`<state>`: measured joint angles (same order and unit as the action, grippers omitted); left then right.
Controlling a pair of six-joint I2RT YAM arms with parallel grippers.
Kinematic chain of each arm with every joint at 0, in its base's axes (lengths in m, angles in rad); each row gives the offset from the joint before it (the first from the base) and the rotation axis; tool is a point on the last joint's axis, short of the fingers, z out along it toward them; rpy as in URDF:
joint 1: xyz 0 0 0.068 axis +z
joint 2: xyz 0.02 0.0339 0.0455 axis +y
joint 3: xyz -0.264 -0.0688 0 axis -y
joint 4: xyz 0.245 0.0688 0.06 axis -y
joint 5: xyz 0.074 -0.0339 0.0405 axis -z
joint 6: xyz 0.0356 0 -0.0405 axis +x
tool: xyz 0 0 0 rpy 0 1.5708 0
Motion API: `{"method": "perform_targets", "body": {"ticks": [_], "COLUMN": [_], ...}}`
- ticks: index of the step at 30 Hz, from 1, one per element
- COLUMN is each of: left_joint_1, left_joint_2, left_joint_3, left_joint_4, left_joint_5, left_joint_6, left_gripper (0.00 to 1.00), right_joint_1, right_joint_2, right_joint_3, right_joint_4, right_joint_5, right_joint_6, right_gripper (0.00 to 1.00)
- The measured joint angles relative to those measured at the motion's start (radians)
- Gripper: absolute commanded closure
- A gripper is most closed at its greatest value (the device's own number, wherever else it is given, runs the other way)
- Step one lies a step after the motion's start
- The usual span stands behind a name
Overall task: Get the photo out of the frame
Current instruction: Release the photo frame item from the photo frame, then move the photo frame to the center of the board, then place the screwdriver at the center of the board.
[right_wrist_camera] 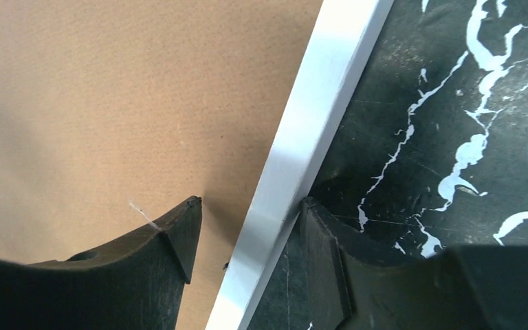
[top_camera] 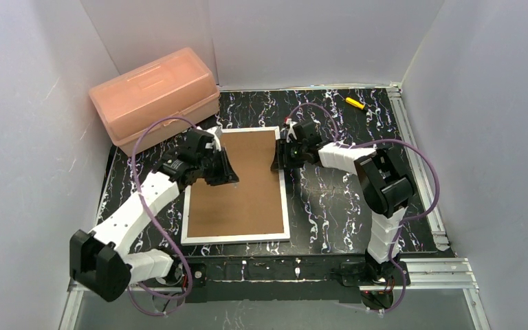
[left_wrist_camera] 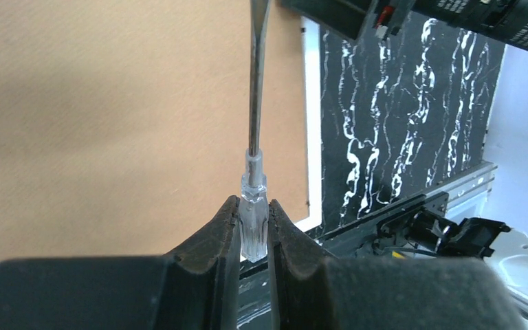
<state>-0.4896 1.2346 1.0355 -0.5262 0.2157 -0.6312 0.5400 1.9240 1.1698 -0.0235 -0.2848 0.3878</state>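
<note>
The frame (top_camera: 237,185) lies face down on the black marbled table, brown fibreboard back up with a narrow white border. The photo is hidden under the backing. My left gripper (top_camera: 225,172) hovers over the frame's left part, shut on the clear handle of a small screwdriver (left_wrist_camera: 254,220), whose metal shaft (left_wrist_camera: 258,75) points out over the brown back (left_wrist_camera: 110,103). My right gripper (top_camera: 278,161) is open at the frame's right edge. It straddles the white border (right_wrist_camera: 316,117), with one fingertip (right_wrist_camera: 175,234) over the brown back and the other on the table side.
A pink plastic box (top_camera: 155,93) stands at the back left, close to the frame's far-left corner. A small yellow tool (top_camera: 355,103) lies at the back right. Aluminium rails run along the right edge (top_camera: 419,158) and the near edge (top_camera: 426,271).
</note>
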Motion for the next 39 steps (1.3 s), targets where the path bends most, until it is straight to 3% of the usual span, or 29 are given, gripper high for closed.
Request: {"method": "perform_targets", "body": {"ticks": [4,16,21,30,39], "left_joint_1": [0.029,0.181,0.275,0.340,0.340], "left_joint_2": [-0.100,-0.241,-0.168,-0.017,0.201], "left_joint_3": [-0.066,-0.178,-0.200,-0.183,-0.066], "left_joint_4": [-0.034,-0.069,-0.033,0.013,-0.057], "left_joint_5": [-0.048,-0.084,-0.019,0.010,-0.088], "left_joint_6": [0.001,-0.003,-0.016,0.036,0.188], "left_gripper": [1.00,1.00,1.00,1.00,1.00], "right_joint_1": [0.026,-0.031,-0.139,-0.197,-0.184], "right_joint_2": [-0.004,-0.021,-0.021,-0.031,-0.245], "right_joint_3": [0.003,0.045,0.086,0.196,0.058], "right_joint_4": [-0.023,-0.139,-0.218,-0.317,-0.243], "right_joint_5": [0.073,0.159,0.208,0.407,0.356], "right_joint_6": [-0.003,-0.052,-0.097,-0.149,-0.122], "right_gripper": [0.57,0.56,0.50,0.17,0.17]}}
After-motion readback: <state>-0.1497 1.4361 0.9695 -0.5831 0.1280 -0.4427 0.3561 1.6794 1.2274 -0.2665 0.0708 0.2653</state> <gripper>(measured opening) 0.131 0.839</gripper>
